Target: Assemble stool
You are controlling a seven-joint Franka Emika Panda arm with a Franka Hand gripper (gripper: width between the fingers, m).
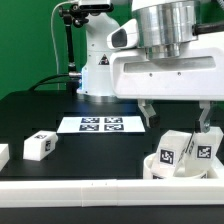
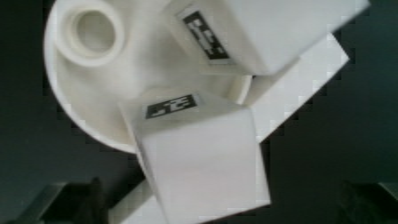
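Note:
The stool's round white seat lies at the front on the exterior view's right, with two blocky tagged legs standing in it. My gripper hangs open just above them, one finger to each side, touching nothing. In the wrist view the seat shows a round socket, and the nearer leg lies in the gap between my dark fingers; the other leg leans behind it. A loose leg lies on the table at the exterior view's left.
The marker board lies flat mid-table. A white rail runs along the front edge. Another white part shows at the left edge. The arm's white base and a dark stand are behind.

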